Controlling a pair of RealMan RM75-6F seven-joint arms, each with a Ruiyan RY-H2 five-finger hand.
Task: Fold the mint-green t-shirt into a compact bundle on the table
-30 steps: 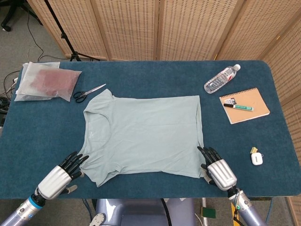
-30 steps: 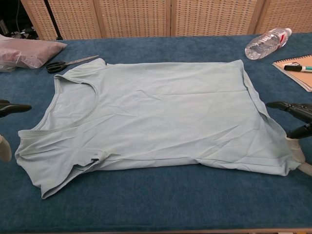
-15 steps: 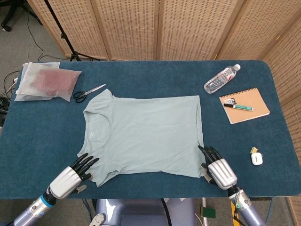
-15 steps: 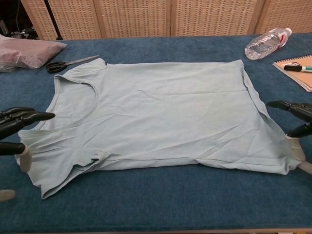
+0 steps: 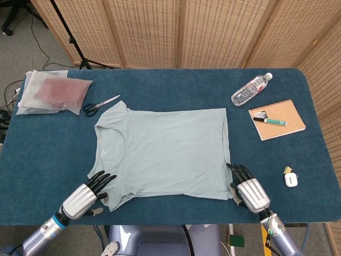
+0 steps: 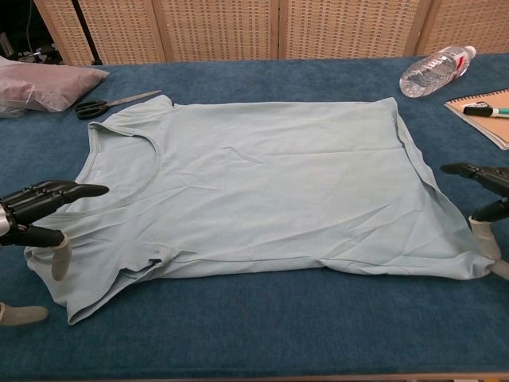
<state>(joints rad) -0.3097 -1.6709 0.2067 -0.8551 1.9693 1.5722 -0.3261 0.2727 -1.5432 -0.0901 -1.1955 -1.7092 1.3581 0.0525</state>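
Your mint-green short-sleeved cotton t-shirt (image 5: pixel 162 152) lies spread flat and unfolded at the middle of the dark blue carpeted tabletop (image 5: pixel 48 149), neckline toward your left and hem toward your right. Your left robot hand (image 5: pixel 88 193) hovers at the shirt's near sleeve corner, its dark fingers (image 6: pixel 75 191) spread apart and reaching over the fabric edge, holding nothing. Your right robot hand (image 5: pixel 248 189) sits at the shirt's near hem corner, fingers pinching the cloth. Beyond the shirt's far sleeve lie black-handled steel scissors (image 5: pixel 100 105) and a frosted plastic bag with reddish contents (image 5: pixel 50 92). Past the shirt's hem you have a clear plastic water bottle (image 5: pixel 250 89), a tan spiral notebook (image 5: pixel 277 120) carrying a green marker (image 5: pixel 270 121), and a small white case (image 5: pixel 291 178).
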